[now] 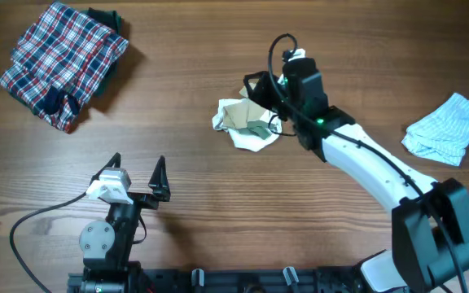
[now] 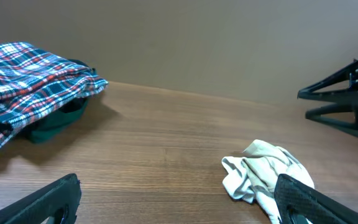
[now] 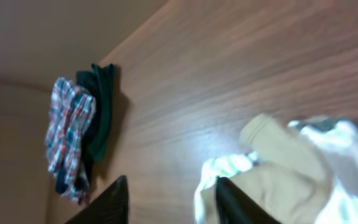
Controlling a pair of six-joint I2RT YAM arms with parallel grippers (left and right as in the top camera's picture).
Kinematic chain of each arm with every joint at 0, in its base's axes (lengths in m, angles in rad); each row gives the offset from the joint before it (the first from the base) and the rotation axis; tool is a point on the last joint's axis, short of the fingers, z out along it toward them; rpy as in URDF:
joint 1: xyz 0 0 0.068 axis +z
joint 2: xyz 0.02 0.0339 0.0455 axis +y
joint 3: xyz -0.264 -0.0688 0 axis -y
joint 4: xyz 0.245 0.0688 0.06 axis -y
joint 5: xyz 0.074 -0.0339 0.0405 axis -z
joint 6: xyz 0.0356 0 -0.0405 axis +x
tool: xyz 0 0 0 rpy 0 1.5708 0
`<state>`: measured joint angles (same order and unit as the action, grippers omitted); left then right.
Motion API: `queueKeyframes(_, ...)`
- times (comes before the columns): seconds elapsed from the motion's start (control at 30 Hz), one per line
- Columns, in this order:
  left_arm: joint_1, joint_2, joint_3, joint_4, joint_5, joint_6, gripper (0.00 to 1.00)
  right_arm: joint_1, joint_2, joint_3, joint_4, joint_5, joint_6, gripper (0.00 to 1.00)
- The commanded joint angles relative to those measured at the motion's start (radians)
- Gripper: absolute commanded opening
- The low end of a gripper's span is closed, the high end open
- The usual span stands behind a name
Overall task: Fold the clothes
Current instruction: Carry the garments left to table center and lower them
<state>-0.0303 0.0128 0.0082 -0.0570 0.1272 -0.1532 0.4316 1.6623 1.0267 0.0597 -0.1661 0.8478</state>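
Clothes [image 2: 263, 177] are recorded at three places on the counter [image 1: 218, 203]. A cream-white top [image 1: 247, 126] with tan parts is bunched in a loose heap near the middle, slightly toward the right edge. A pale blue striped garment [image 1: 450, 129] is crumpled close to the right edge.

Both are judged light, limp and apt to sag or drag along the wood. Hold is best taken at a hem or sleeve end, so that the cloth can be drawn flat.

The right tool [image 3: 169, 205] is poised over the top with its jaws partly apart. Both fingers are above the cloth, and nothing is clamped between them. The left tool [image 1: 137, 163] is held fully spread and empty near the front edge, well apart from any garment.

A plaid garment [image 1: 63, 61] is stacked on a dark green item [image 1: 104, 16] at the far left corner.

Sleeves, neckline and hem of the top cannot be made out within the heap. Part of it is covered by the right arm in the overhead view, and the right wrist view is blurred.
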Motion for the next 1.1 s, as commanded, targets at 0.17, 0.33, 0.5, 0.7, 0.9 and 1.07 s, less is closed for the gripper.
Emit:
queueKeyframes(0.17,0.008,-0.006,-0.003,-0.008,-0.009,0.019,1.0,-0.086,-0.022,0.016,-0.222,0.177,-0.541,0.61)
queueKeyframes(0.33,0.008,-0.006,-0.003,-0.008,-0.009,0.019,1.0,-0.068,-0.022,0.016,-0.29,0.169,-0.867,0.61)
queueKeyframes(0.5,0.008,-0.006,-0.003,-0.008,-0.009,0.019,1.0,-0.032,-0.008,0.012,-0.31,0.159,-1.074,0.67)
queueKeyframes(0.7,0.008,-0.006,-0.003,-0.008,-0.009,0.019,1.0,0.018,0.048,0.012,-0.319,0.164,-1.159,0.91)
queueKeyframes(0.9,0.008,-0.006,-0.003,-0.008,-0.009,0.019,1.0,0.084,0.117,0.012,-0.337,0.248,-1.258,0.95)
queueKeyframes(1.07,0.008,-0.006,-0.003,-0.008,-0.009,0.019,1.0,0.122,0.144,0.012,-0.316,0.296,-1.292,0.96)
